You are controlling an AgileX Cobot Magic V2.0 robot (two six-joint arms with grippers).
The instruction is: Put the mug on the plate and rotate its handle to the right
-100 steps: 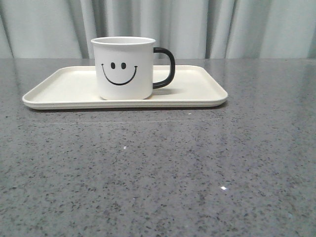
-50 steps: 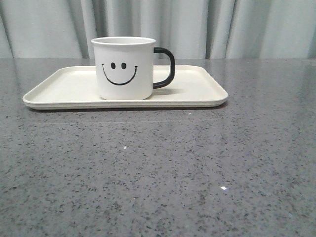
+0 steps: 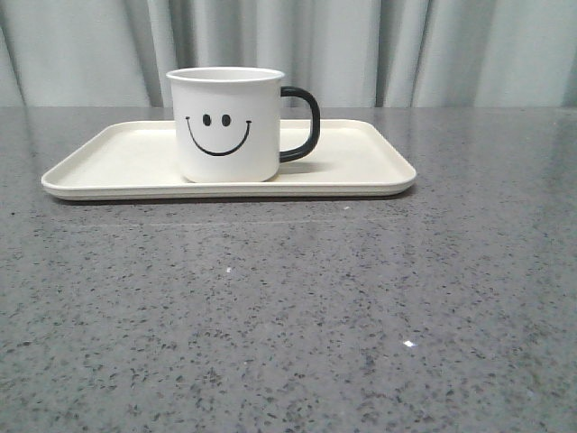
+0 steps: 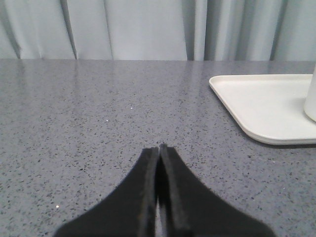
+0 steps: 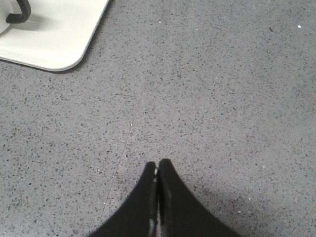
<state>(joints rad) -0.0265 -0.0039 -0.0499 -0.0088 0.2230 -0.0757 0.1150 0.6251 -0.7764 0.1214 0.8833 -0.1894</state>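
Note:
The white mug (image 3: 226,124) with a black smiley face stands upright on the cream plate (image 3: 361,167), left of its middle. Its black handle (image 3: 304,124) points to the right in the front view. The left wrist view shows a plate corner (image 4: 256,106) and a sliver of the mug (image 4: 311,98); my left gripper (image 4: 158,147) is shut and empty over bare table well away from them. In the right wrist view my right gripper (image 5: 157,163) is shut and empty, far from the plate corner (image 5: 59,37) and the handle's lower end (image 5: 19,12). Neither gripper appears in the front view.
A grey speckled stone table (image 3: 288,307) stretches in front of the plate. Pale grey curtains (image 3: 406,50) hang behind the table's far edge.

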